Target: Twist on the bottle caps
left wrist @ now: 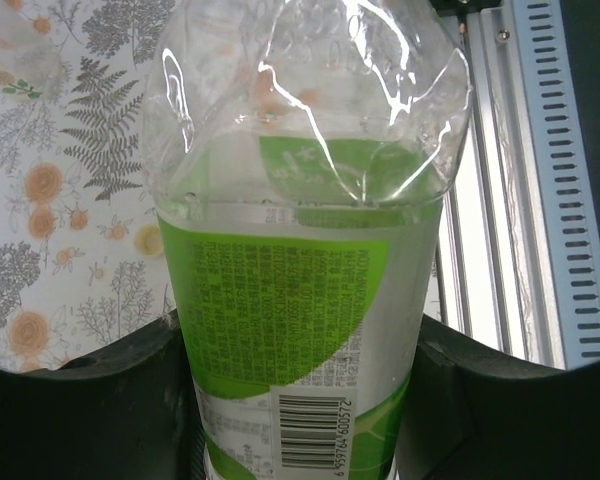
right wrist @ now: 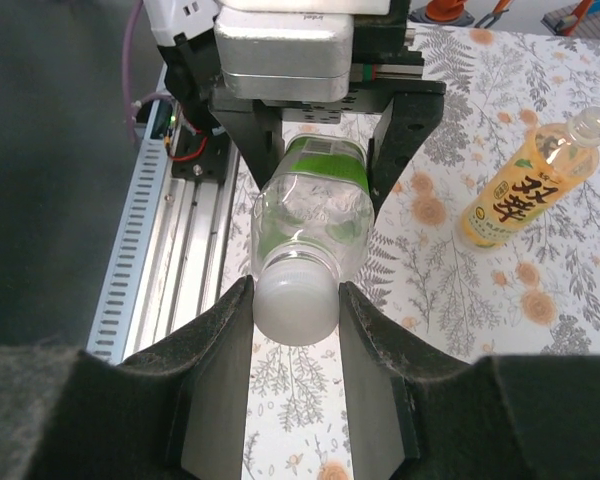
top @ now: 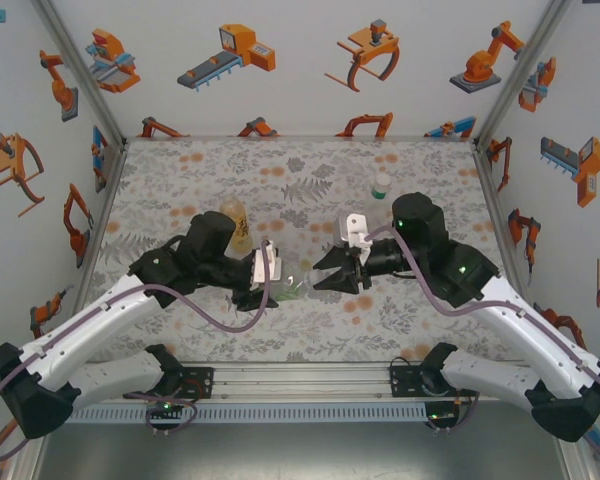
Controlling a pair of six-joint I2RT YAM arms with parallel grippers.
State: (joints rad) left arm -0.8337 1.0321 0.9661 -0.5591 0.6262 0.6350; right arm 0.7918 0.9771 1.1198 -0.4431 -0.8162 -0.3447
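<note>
White cap (right wrist: 296,303) between right jaws; bottle (left wrist: 300,330) in left jaws.

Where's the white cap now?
In the right wrist view, the white cap sits on the green-label bottle, between the fingers of the right gripper; the left gripper holds that bottle.
</note>
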